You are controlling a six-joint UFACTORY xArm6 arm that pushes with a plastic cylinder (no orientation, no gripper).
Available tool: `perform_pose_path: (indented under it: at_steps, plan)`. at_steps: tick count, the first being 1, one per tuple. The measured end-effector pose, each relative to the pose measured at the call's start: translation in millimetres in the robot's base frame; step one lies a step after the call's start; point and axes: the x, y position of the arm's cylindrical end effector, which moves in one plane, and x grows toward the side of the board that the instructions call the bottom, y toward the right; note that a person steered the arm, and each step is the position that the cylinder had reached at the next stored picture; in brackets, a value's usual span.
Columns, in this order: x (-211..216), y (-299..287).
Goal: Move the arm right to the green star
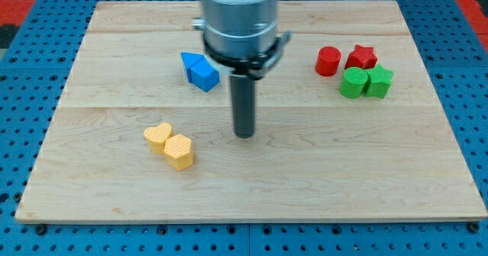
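Note:
The green star sits at the view's right, touching a green round block on its left. My tip is near the board's middle, far to the left of the green star and a little lower in the view. It touches no block.
A red round block and a red star stand just above the green pair. Two blue blocks lie up-left of my tip. A yellow heart and a yellow hexagon lie to its left. The wooden board rests on blue pegboard.

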Motion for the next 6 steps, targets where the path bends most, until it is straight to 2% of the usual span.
perform_pose_path:
  at_steps: [1, 2, 3, 4, 5, 6]
  plan:
    - [0, 0]
    - [27, 50]
    - [23, 181]
    - [-22, 267]
    - [-62, 276]
    - [-69, 236]
